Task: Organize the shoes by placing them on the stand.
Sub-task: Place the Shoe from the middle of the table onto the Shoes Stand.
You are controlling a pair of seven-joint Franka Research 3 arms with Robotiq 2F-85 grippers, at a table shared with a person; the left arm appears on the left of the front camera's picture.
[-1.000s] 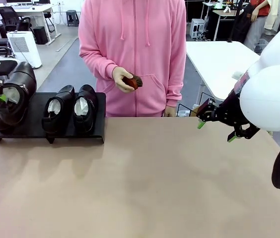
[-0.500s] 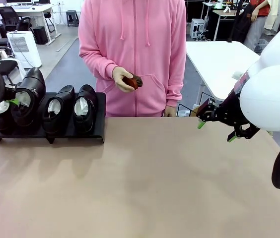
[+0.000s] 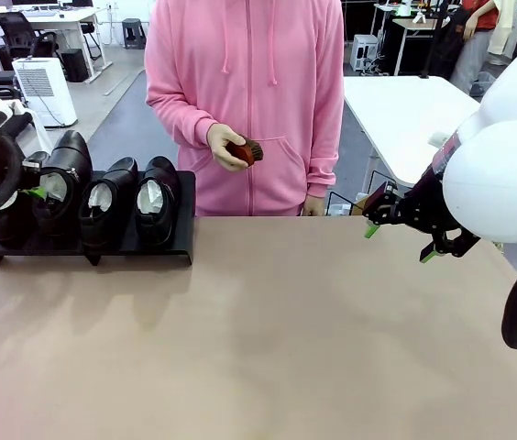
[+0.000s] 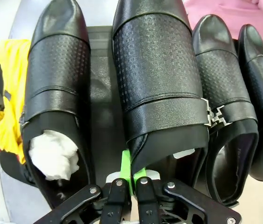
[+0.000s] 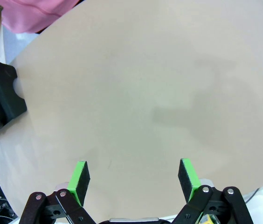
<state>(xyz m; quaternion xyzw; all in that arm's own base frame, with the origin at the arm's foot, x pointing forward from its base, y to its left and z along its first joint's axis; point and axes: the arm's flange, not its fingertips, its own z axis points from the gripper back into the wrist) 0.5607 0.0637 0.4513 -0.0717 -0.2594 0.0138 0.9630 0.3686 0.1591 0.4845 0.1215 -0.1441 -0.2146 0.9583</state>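
Black leather is being seen on 4 shoes (image 3: 103, 206) lined up in the front view on the stand (image 3: 89, 246), which is sitting at the far left of the beige worktop (image 3: 268, 339). The second shoe from the left (image 3: 64, 183) is being gripped at its heel rim by the left gripper (image 3: 27, 191), whose jaws are clenched on it; whether its sole is touching the stand cannot be told. The leftmost shoe is largely being hidden behind the left arm. The right gripper (image 3: 398, 240) is being held above the worktop's far right edge, well apart from the stand, its jaws released and holding nothing. A person in a pink hoodie (image 3: 245, 92) is standing at the far side, and a small brown brush (image 3: 246, 150) is being held in the person's hand (image 3: 226, 147).

In the left wrist view, the left gripper (image 4: 132, 179) is being shown pinching the back rim of the held shoe (image 4: 157, 84) between its green pads. Another shoe, stuffed with white paper (image 4: 54, 154), is lying just beside it on one side, and 2 more shoes are lying on the other side, all 4 pointing the same way on the stand (image 4: 101, 93).

In the right wrist view, the right gripper (image 5: 134, 179) is being shown with its jaws spread wide over bare worktop (image 5: 145, 93), and a corner of the stand (image 5: 3, 98) is showing at the picture's left edge.
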